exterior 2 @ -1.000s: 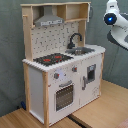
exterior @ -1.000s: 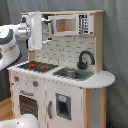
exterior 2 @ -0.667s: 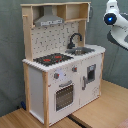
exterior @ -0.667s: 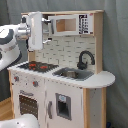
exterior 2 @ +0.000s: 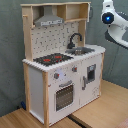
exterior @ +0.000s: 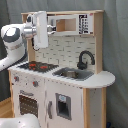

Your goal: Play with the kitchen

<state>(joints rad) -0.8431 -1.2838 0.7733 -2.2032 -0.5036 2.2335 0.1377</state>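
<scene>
Standing upright, the kitchen (exterior: 60,75) (exterior 2: 62,65) faces forward; whether the tool (exterior: 41,46) is apart, I cannot tell.

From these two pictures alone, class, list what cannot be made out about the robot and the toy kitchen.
1. The gripper: in the first exterior view, the arm ends at a white block in front of the kitchen, with its jaws too small to show whether they hold anything; in the second exterior view, the picture's right edge cuts the arm off.
2. Inside the sink: a small grey item, too blurred to name in both exterior views.
3. The oven's contents: too dark behind the door.
</scene>
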